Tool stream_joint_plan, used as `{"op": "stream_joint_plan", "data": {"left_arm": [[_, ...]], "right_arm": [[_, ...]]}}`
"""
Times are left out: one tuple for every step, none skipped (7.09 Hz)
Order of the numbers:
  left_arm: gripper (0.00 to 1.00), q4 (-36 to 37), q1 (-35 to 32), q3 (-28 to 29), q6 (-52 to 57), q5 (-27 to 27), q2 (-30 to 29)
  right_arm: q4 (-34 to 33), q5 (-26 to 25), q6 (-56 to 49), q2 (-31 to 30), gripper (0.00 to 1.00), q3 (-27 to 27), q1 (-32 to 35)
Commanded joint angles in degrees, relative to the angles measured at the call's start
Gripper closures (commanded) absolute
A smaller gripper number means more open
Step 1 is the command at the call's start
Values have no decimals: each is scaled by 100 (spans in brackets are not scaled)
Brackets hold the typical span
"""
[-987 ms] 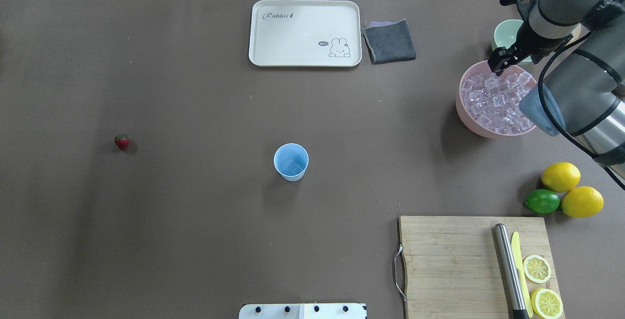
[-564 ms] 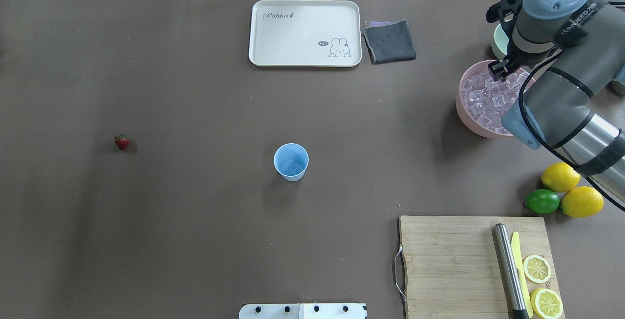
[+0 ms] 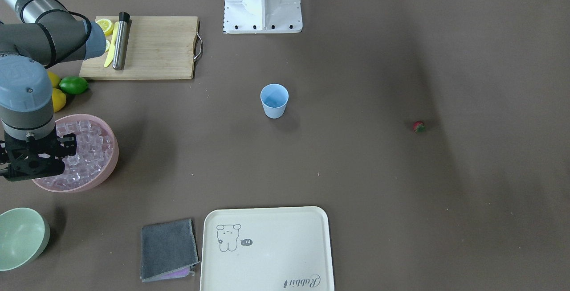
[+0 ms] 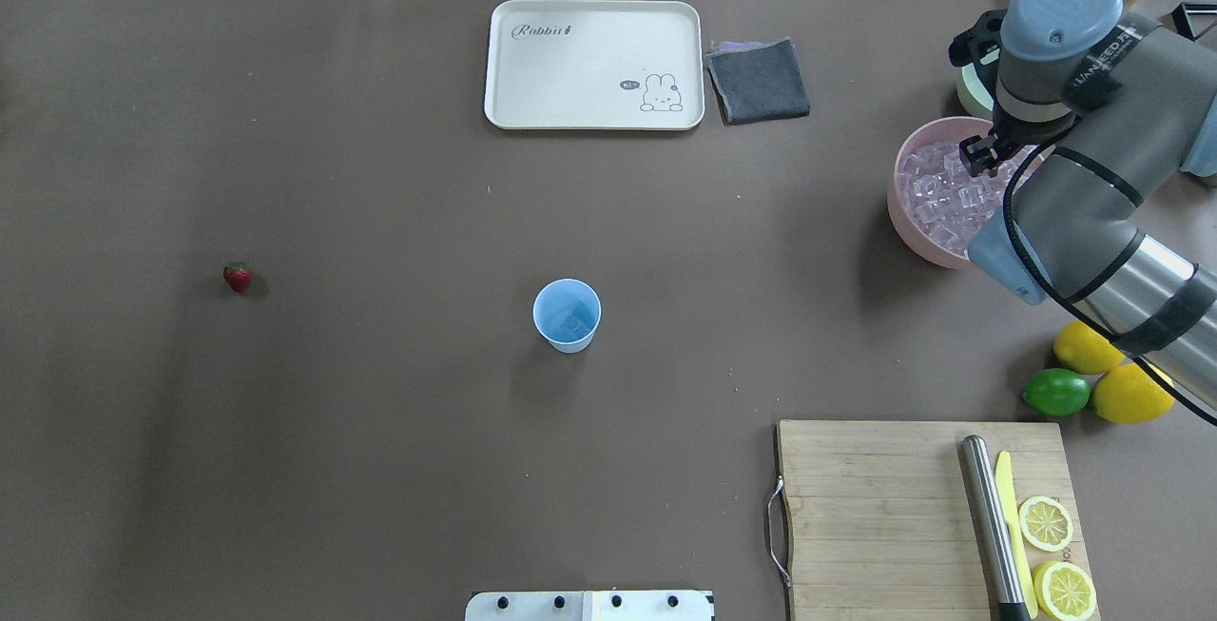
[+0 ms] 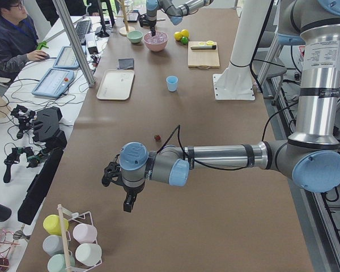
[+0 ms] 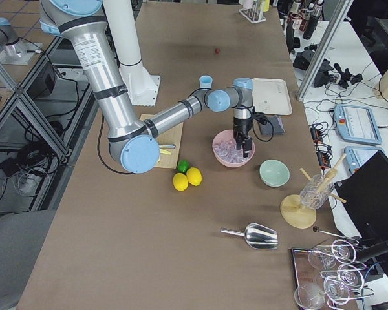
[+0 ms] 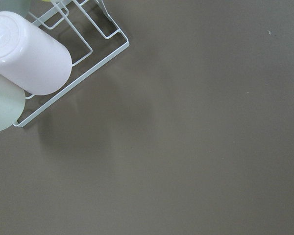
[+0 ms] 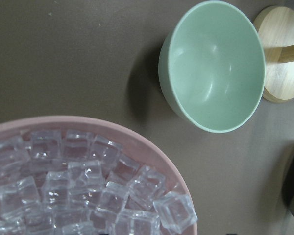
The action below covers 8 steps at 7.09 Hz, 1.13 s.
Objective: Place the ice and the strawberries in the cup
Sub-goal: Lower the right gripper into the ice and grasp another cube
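Observation:
The light blue cup point(image 4: 568, 315) stands mid-table with one clear ice cube point(image 4: 573, 323) in it. It also shows in the front view point(image 3: 274, 100). The tiny red strawberry point(image 4: 238, 276) lies alone far to the left. More ice point(image 4: 936, 193) fills the pink bowl point(image 4: 901, 212) at the right. My right gripper point(image 4: 979, 157) hangs just above that ice, pointing down, and looks open and empty. The right wrist view shows ice cubes point(image 8: 88, 191) close below. My left gripper point(image 5: 127, 201) shows only in the exterior left view, far from the strawberry point(image 5: 157, 137). I cannot tell if it is open.
A white tray point(image 4: 594, 65) and a grey cloth point(image 4: 759, 79) lie at the back. A pale green bowl point(image 3: 22, 237) sits beside the pink bowl. Lemons point(image 4: 1131, 393) and a lime point(image 4: 1055, 393) lie near the cutting board point(image 4: 875, 507). A cup rack point(image 7: 78, 54) shows below the left wrist.
My right arm has swung in over the pink bowl, and its gripper has shifted a little toward me above the ice. Cup and strawberry have not moved.

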Motion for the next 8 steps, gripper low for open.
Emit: {"op": "stream_joint_plan", "data": {"left_arm": [[2, -6, 0, 0, 1, 0, 3], [2, -6, 0, 0, 1, 0, 3], [2, 3, 0, 0, 1, 0, 3], [2, 3, 0, 9, 1, 0, 3], [2, -6, 0, 52, 1, 0, -23], [2, 3, 0, 53, 10, 0, -23], [2, 3, 0, 61, 18, 0, -23], [2, 3, 0, 79, 10, 0, -32]], "right_arm": [[-102, -97, 42, -8, 14, 61, -19], [-102, -88, 42, 19, 14, 61, -36], [-102, -88, 60, 36, 14, 61, -106], [-102, -88, 147, 36, 14, 61, -193], [-102, -88, 157, 19, 14, 53, -290], [-102, -96, 139, -16, 14, 35, -326], [-102, -114, 130, -60, 14, 35, -317], [-102, -114, 130, -60, 16, 0, -326]]}}
